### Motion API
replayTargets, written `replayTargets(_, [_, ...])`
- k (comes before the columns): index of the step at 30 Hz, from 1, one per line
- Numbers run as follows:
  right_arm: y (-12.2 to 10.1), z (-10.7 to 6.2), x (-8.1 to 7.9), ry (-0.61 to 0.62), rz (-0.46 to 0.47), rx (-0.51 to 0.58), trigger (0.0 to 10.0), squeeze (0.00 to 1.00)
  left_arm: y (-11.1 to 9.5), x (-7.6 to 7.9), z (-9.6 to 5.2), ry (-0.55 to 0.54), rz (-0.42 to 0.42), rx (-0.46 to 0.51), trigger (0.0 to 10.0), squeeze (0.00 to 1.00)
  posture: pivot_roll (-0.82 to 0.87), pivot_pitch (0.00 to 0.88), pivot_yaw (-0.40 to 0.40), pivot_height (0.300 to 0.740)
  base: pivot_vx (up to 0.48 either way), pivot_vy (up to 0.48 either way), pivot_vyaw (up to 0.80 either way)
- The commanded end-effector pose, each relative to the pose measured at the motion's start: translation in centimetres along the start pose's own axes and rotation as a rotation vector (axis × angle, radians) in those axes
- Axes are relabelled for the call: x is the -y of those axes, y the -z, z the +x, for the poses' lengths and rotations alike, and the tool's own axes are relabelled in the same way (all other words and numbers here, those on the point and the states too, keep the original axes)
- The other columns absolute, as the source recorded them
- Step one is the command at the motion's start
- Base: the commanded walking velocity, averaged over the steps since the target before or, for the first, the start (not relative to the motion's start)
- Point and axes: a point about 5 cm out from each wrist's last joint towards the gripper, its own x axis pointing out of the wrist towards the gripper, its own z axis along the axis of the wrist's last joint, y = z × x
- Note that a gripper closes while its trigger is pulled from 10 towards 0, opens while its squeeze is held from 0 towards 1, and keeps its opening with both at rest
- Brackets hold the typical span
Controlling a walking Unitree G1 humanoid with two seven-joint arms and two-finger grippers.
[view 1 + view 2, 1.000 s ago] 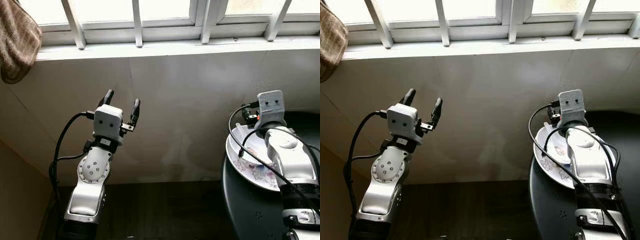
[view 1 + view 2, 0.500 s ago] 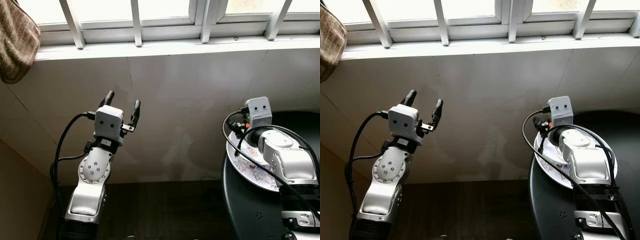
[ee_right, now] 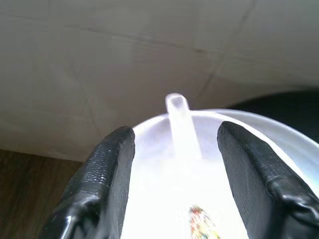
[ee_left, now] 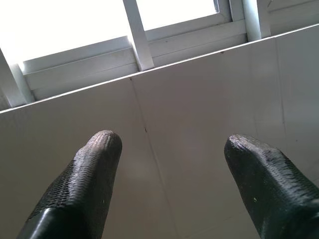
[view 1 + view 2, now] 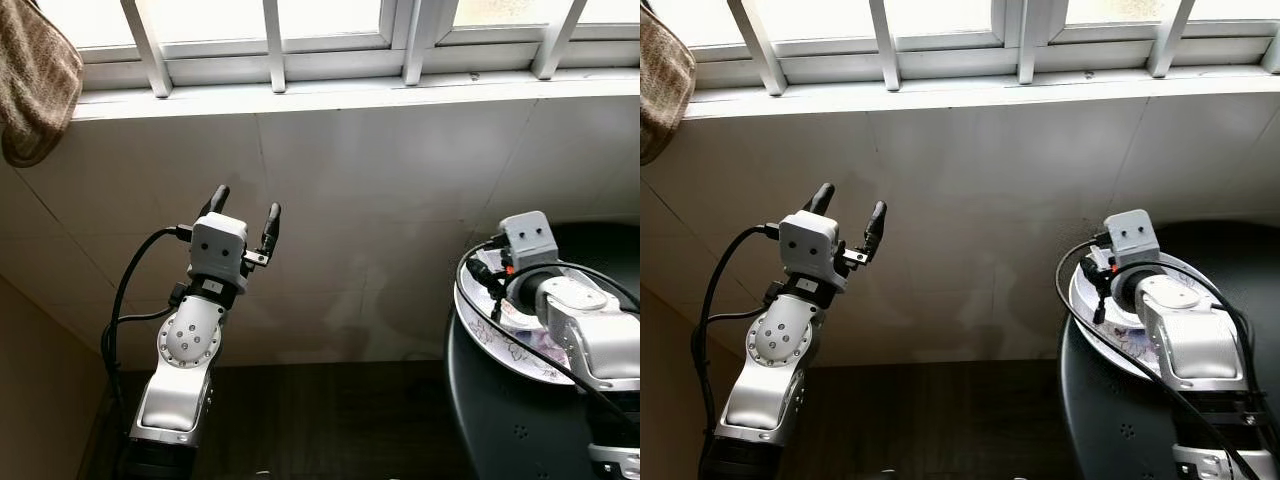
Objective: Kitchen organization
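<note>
Since a second ago the right arm has lowered and drawn back over the plate (image 5: 480, 312), while the left arm has stayed where it was.

From the left eye view, the left gripper (image 5: 243, 208) is raised in front of the pale tiled wall (image 5: 380, 190) below the window sill (image 5: 300, 95), its fingers apart and empty. A brown cloth (image 5: 35, 80) hangs at the upper left. The white plate with a faint floral print sits at the far-left edge of the dark round table (image 5: 500, 420), under the right wrist.

The right eye view shows the same layout: the plate's rim juts out left of the right arm's silver forearm, and a black finger shows left of the wrist camera housing.

Through the left wrist view, the two black fingertips (image 4: 89, 169) stand wide apart against bare wall and window frame, nothing between them.

The right wrist view settles the key relation: the right gripper (image 3: 174, 149) hovers with its fingers spread just above the plate, and a slim translucent spoon-like handle (image 3: 180, 124) leans in a white bowl on the plate, running lengthwise between them and pointing away. The right arm is clearly the nearer one. No writing or brand is legible anywhere.
</note>
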Motion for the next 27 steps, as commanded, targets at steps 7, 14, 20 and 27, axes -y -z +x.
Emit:
replayTargets(7, [1.3, 0.0, -0.3, -0.014, 0.034, -0.042, 10.0, 0.00, 0.1, 0.4, 0.2, 0.023, 0.008, -0.002, 10.0, 0.00, -0.04, 0.034, 0.023, 0.740, 0.000, 0.000, 0.00])
replayTargets(14, [2.4, 1.1, 0.5, 0.021, 0.026, -0.072, 10.0, 0.00, 0.2, 0.3, 0.2, 0.022, 0.010, -0.004, 10.0, 0.00, -0.04, 0.031, 0.023, 0.740, 0.000, 0.000, 0.00])
replayTargets(20, [3.1, 1.8, 1.8, 0.083, -0.014, -0.083, 10.0, 0.00, 0.2, 0.3, 0.2, 0.019, 0.014, -0.006, 10.0, 0.00, -0.03, 0.027, 0.020, 0.740, 0.000, 0.000, 0.00])
replayTargets(27, [3.8, 2.9, 1.7, 0.070, -0.010, -0.076, 10.0, 0.00, 0.3, 0.4, 0.2, 0.022, 0.014, -0.007, 10.0, 0.00, -0.02, 0.018, 0.019, 0.740, 0.000, 0.000, 0.00])
